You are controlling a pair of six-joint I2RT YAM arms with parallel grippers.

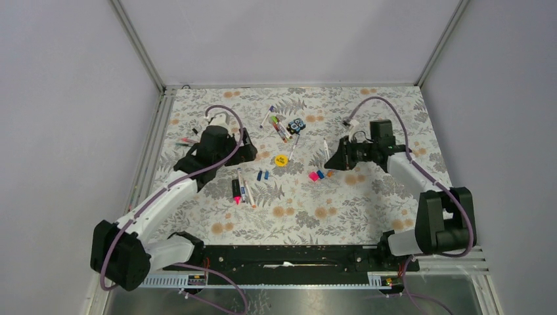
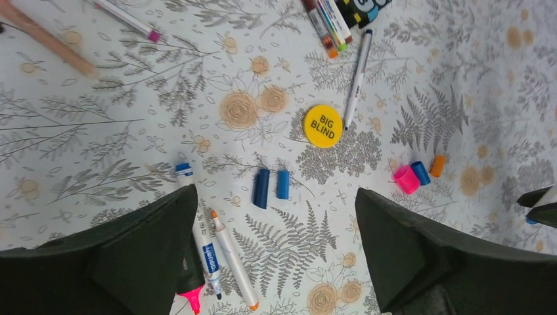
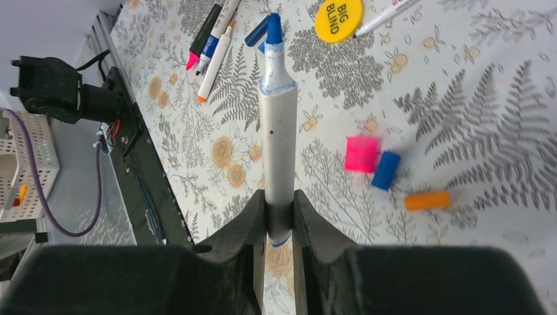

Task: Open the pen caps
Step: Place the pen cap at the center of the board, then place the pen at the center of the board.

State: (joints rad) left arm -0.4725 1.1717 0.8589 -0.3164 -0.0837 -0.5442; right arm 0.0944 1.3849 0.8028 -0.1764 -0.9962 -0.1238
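My right gripper (image 3: 280, 210) is shut on the rear end of a white pen (image 3: 276, 125) whose blue tip is bare; it holds the pen above the table (image 1: 341, 210). Below it lie a pink cap (image 3: 362, 155), a blue cap (image 3: 385, 170) and an orange cap (image 3: 427, 200). My left gripper (image 2: 276, 256) is open and empty, hovering over two loose blue caps (image 2: 261, 188). By its left finger (image 2: 131, 262) lie an uncapped pink highlighter (image 2: 192, 295), a blue-labelled marker (image 2: 200, 236) and an orange-tipped pen (image 2: 233, 262).
A yellow "BIG BLIND" disc (image 2: 322, 125) lies mid-table with a thin white pen (image 2: 355, 82) beside it. A cluster of pens (image 1: 281, 128) and a black-and-blue block (image 1: 297, 125) sit further back. More pens (image 1: 187, 140) lie at the far left.
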